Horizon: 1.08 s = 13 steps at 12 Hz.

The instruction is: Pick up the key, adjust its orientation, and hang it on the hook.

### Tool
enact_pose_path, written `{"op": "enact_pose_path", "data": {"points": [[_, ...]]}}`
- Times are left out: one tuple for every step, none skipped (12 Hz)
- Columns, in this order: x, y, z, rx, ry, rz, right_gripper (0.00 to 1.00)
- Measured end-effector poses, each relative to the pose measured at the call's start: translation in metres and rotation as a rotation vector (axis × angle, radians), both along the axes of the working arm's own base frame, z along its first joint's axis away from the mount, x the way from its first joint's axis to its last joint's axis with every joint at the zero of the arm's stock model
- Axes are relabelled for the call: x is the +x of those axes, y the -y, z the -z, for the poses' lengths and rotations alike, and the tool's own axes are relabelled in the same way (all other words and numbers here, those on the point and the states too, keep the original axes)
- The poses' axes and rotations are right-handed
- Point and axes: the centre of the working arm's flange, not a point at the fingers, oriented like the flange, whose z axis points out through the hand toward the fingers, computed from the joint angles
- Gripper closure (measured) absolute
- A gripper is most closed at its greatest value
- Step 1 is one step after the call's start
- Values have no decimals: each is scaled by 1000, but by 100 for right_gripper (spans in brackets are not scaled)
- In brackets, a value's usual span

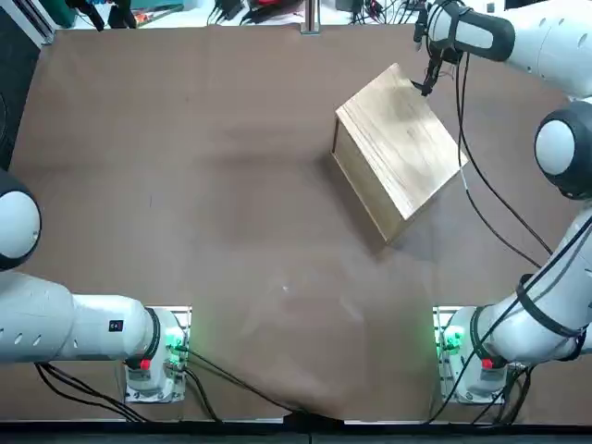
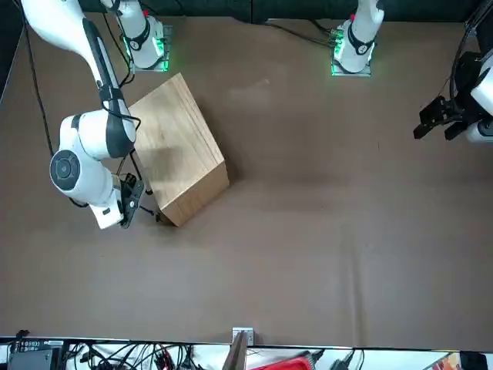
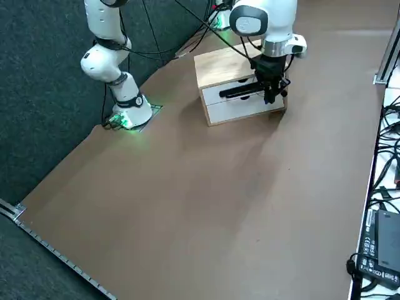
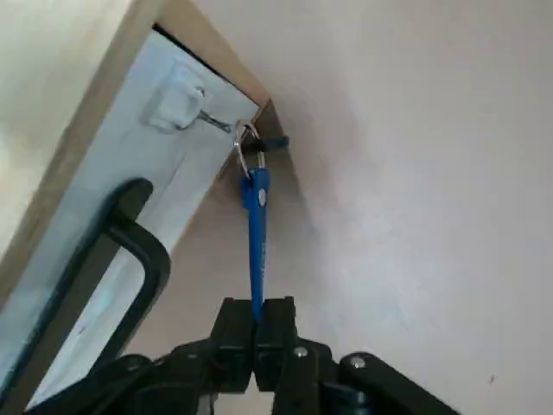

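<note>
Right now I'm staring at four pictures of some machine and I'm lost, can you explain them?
It's a two-armed robot at a table. One picture looks down from overhead, one faces the robot, one looks from its right side, one from its wrist. On the table sits a wooden box with white drawer fronts. The right end effector, by those fronts, grips a blue key, its metal ring close to a small hook; whether it's hooked, I can't tell.

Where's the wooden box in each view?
Top view: wooden box right of centre, upper half.
Front view: left of centre.
Right side view: upper part, right of centre.
Right wrist view: beside the blue key.
Shared landmark: right gripper, near the box's drawer side.
</note>
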Motion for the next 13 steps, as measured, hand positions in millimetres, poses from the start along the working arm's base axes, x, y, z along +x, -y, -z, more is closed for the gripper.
{"op": "enact_pose_path", "data": {"points": [[-1, 0, 0, 1, -6, 1, 96], [-1, 0, 1, 1, -11, 1, 96], [-2, 0, 1, 0, -15, 1, 96], [-2, 0, 1, 0, -20, 1, 96], [-3, 0, 1, 0, -24, 2, 96], [-3, 0, 1, 0, -26, 2, 96], [-3, 0, 1, 1, -27, 2, 96], [-3, 0, 0, 4, -27, 4, 96], [-3, -1, -2, 9, -25, 6, 96], [-3, -1, -3, 10, -23, 7, 96], [-2, -1, -4, 11, -21, 7, 96], [-2, -1, -4, 12, -20, 8, 96], [-2, -1, -4, 12, -20, 8, 96]]}}
